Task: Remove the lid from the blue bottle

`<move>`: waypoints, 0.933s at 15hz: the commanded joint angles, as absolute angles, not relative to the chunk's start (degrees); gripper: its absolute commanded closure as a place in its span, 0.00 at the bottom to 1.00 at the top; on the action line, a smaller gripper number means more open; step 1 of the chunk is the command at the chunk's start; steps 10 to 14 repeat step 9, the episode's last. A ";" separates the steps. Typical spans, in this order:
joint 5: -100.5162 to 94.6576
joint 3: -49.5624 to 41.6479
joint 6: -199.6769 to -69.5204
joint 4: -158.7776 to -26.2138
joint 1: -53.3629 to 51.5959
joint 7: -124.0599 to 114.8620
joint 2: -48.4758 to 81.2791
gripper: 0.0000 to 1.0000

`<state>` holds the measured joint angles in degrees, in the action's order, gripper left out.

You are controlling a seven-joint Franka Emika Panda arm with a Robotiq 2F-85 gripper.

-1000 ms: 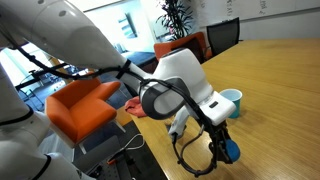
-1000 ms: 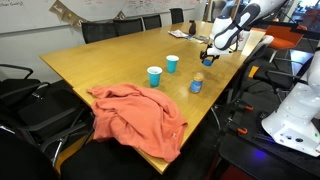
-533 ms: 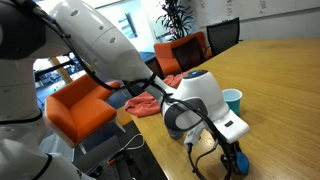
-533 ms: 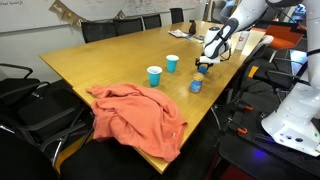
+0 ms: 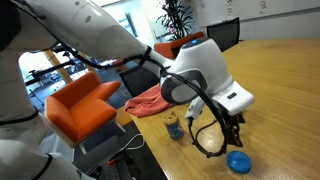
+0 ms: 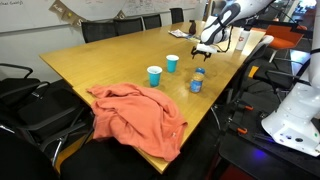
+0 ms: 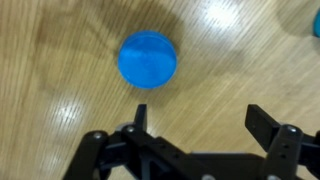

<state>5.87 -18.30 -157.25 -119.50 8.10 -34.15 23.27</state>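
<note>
The lid [image 7: 148, 59], a round flat bright blue cap, lies alone on the wooden table [image 7: 230, 60]. It also shows in an exterior view [image 5: 238, 161], near the table's edge. The blue bottle [image 5: 174, 127] stands uncapped a short way from it, and it shows in both exterior views [image 6: 196, 84]. My gripper [image 7: 200, 125] is open and empty. It hangs a little above the table, beside the lid and not touching it, and it shows in both exterior views [image 5: 222, 135] [image 6: 203, 47].
Two light-blue cups [image 6: 154, 75] [image 6: 172, 63] stand mid-table. An orange cloth [image 6: 135, 115] is draped over the near table end. A cup's rim shows at the wrist view's corner [image 7: 314, 20]. Orange chairs [image 5: 85, 105] stand beside the table.
The gripper came down to the table with the lid, let it go and rose. The lid now lies on the table and the jaws are open.
</note>
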 commanded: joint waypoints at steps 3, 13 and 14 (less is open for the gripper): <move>9.40 -17.37 -144.62 -122.84 10.72 -26.29 4.68 0.00; 8.70 -16.91 -135.22 -121.03 12.73 -25.99 -4.03 0.00; 8.70 -16.91 -135.22 -121.03 12.73 -25.99 -4.03 0.00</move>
